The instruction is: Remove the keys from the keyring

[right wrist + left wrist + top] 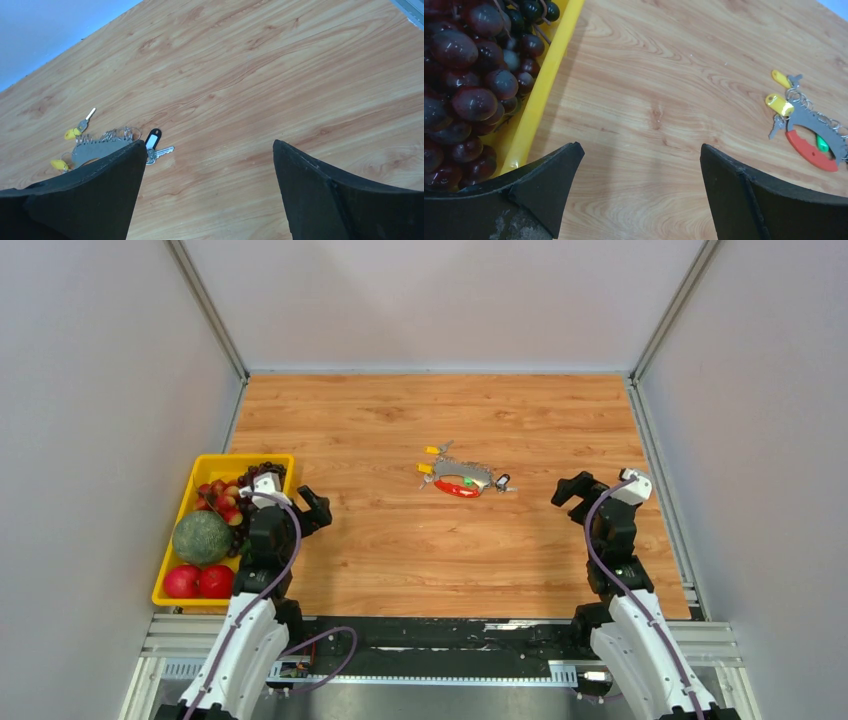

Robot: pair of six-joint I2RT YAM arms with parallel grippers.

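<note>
Both arms rise from the near edge of the table (400,570) at the bottom of the top view, and the frame cuts off their bases. The left gripper (640,150) has its jaws spread fully wide with nothing in them; its wrist view shows only bare wood in the gap. The right gripper (207,145) is spread just as wide and also holds nothing.

Beside the left gripper, at the left edge of the top view, I see a yellow tray (240,459) holding dark grapes (469,75), a green melon (202,537) and two red fruits (215,581). The left wrist view crops this tray at its upper left.

Further out, near the centre of the table and well apart from both grippers, lies the keyring (470,476) with its red clip (458,490). The keys (426,469) cluster around it: two yellow heads on the left and one green head by the clip.

In the right wrist view the lower-left finger (85,200) hides part of the keyring, and a tagged key (152,140) lies at its right end. I can make out the individual ring links.
</note>
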